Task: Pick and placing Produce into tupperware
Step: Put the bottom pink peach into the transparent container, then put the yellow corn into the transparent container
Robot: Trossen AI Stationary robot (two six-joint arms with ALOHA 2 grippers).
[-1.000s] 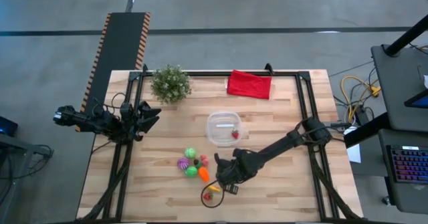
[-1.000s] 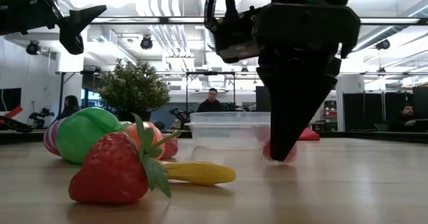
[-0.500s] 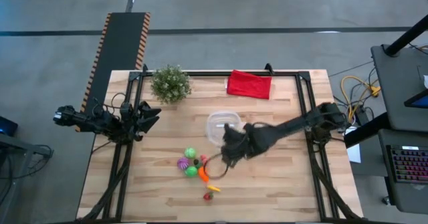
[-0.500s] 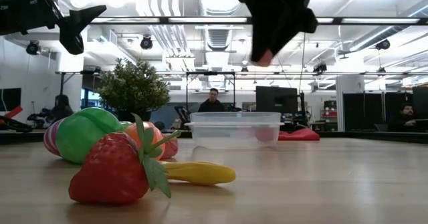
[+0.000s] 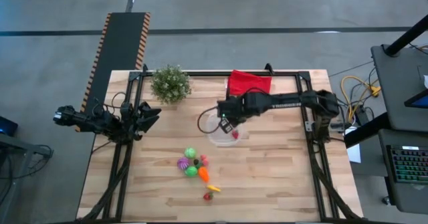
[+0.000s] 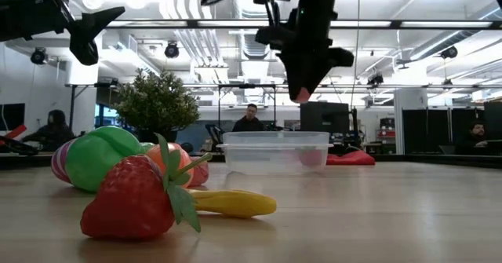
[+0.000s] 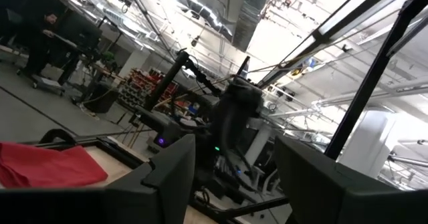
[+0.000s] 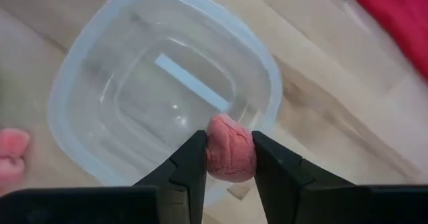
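At the left edge of the high view, the left end effector (image 5: 148, 114) is held above the left side of the wooden tabletop (image 5: 281, 177), its fingers parted and empty. Just right of it, in the upper left of the tabletop, stands a bushy green potted plant (image 5: 170, 83). Lower centre lies a cluster of small toy produce (image 5: 192, 165), green, purple, orange, with a yellow piece and a red strawberry (image 6: 137, 199) nearer the bottom. At centre the round clear plastic tupperware (image 5: 224, 132) holds one red piece (image 5: 235, 135). The right end effector (image 8: 227, 160) hovers above it, clenched on a pink lumpy toy fruit (image 8: 230, 156). A red folded cloth (image 5: 249, 81) lies upper centre-right.
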